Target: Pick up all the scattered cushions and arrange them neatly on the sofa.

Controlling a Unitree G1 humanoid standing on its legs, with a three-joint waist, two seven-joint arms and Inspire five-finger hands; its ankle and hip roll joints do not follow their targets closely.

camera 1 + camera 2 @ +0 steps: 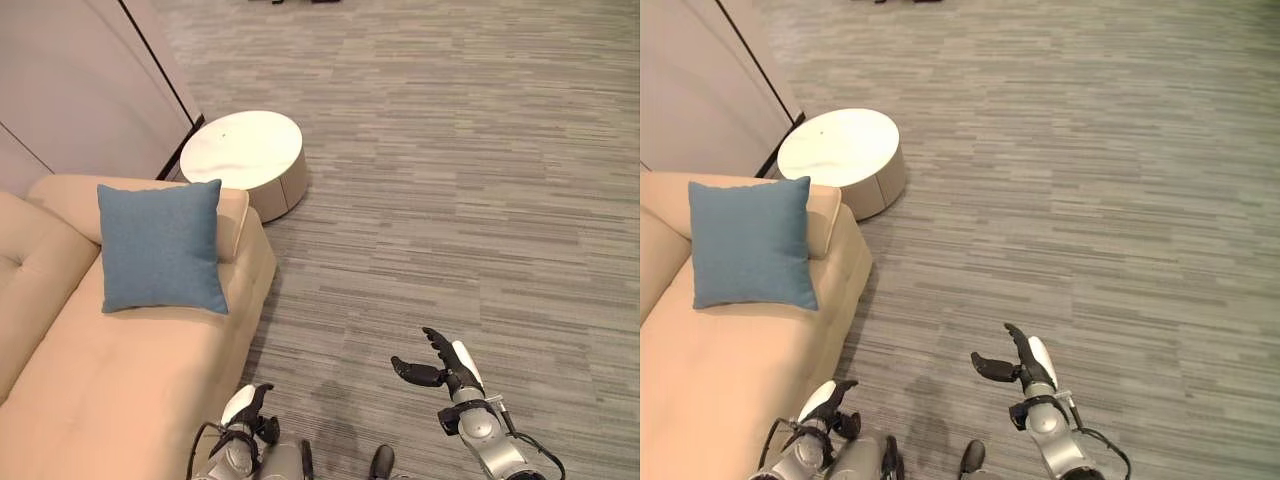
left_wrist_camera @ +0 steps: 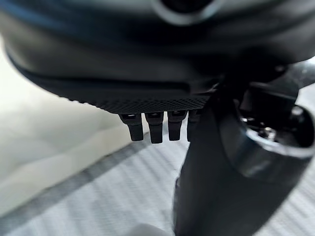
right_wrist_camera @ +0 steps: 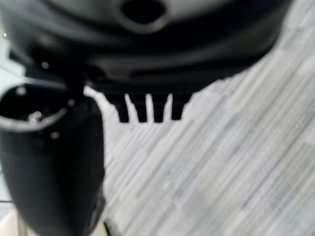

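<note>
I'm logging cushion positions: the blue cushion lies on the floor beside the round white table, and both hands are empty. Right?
Not quite. The blue cushion is on the sofa, leaning against its armrest, as the left eye view shows. The round white table stands on the floor past that armrest. The left hand and right hand are indeed empty.

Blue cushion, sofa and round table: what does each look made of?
Blue cushion: woven fabric, matte, faintly textured weave. Sofa: beige upholstery, smooth with a soft sheen and tufted dimples, possibly leatherette or fine cloth. Round table: white top with faint marbling, maybe stone or laminate; its side looks pale beige.
</note>
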